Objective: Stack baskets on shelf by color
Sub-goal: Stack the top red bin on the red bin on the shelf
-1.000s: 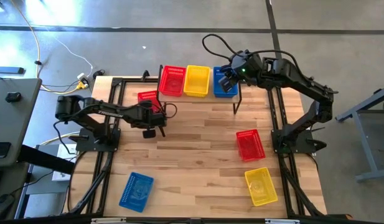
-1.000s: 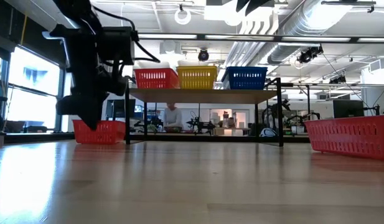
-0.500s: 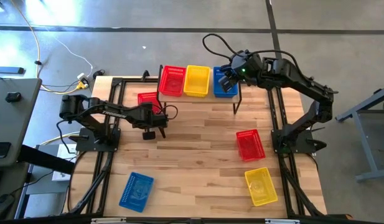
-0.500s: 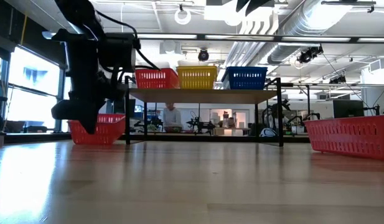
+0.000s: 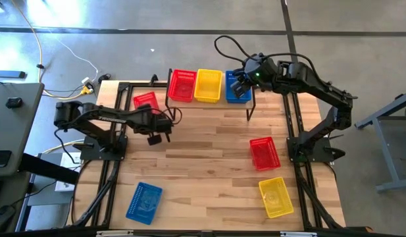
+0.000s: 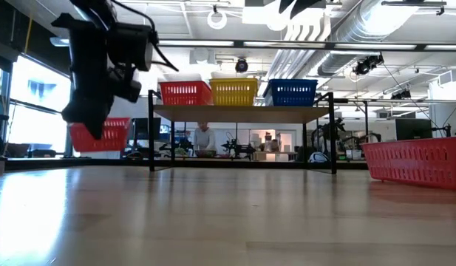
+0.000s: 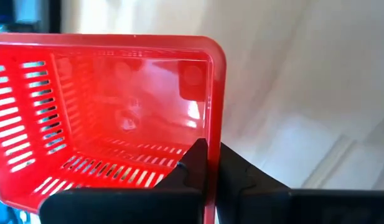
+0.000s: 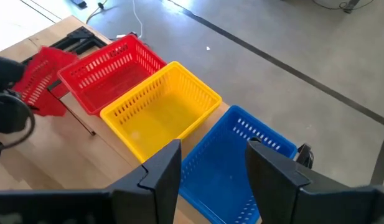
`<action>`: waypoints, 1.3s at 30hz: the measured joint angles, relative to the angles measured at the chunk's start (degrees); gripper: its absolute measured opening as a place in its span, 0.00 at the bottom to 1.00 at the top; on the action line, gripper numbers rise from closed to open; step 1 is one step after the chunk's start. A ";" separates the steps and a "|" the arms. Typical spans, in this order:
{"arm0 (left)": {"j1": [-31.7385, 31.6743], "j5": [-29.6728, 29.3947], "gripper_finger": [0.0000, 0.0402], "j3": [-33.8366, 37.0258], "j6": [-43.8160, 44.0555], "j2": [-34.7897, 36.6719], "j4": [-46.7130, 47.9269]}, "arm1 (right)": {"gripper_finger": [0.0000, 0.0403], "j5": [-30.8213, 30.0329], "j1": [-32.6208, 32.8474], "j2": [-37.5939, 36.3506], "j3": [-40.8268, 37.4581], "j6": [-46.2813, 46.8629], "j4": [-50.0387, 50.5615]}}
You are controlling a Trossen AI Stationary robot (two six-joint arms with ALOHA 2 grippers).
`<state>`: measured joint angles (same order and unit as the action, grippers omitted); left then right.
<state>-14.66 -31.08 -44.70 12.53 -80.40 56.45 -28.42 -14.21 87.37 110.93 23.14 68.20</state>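
Red basket (image 7: pixel 104 124) wall clamped between left jaws

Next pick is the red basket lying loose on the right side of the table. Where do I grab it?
Grip one thin wall of the red basket at its rim, coming straight down from above. It sits upright and open-topped, apart from the yellow basket, so one finger goes inside and one outside. The right gripper is open and free.

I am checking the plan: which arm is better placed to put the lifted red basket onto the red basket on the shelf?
Left. The left gripper holds the lifted red basket beside the shelf; the right gripper hovers open over the blue basket.
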 joint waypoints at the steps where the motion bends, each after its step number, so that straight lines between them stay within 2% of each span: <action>1: 0.00 -0.86 0.00 -0.63 1.22 0.57 1.73 | 0.40 0.00 0.01 0.00 0.00 0.09 0.00; 6: -1.21 -4.45 0.00 -3.85 5.29 2.75 7.88 | 0.40 0.00 -0.01 0.00 0.00 0.40 0.00; 12: -4.89 -7.69 0.00 -9.14 5.19 4.91 10.94 | 0.40 -0.02 -0.01 0.00 0.00 0.39 0.13; 17: -8.26 -9.19 0.00 -15.16 1.05 6.45 11.97 | 0.40 -0.02 0.00 0.00 0.00 0.39 0.15; 24: -12.48 -10.87 0.00 -27.02 -8.59 6.60 12.78 | 0.40 -0.04 0.01 0.00 0.00 0.39 0.17; 31: -15.13 -5.66 0.00 -39.80 -22.36 6.60 12.16 | 0.40 -0.04 0.00 0.00 0.00 0.02 0.20; 35: -16.19 1.28 0.00 -47.17 -30.33 6.58 8.68 | 0.40 -0.04 -0.01 0.00 0.00 -0.02 0.20; 39: -16.52 7.25 0.00 -54.10 -33.61 4.71 7.37 | 0.40 -0.04 0.01 0.00 0.00 0.40 0.21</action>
<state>-31.18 -23.83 -98.80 -21.07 -75.69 63.82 -28.47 -14.20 87.37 110.93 23.54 68.41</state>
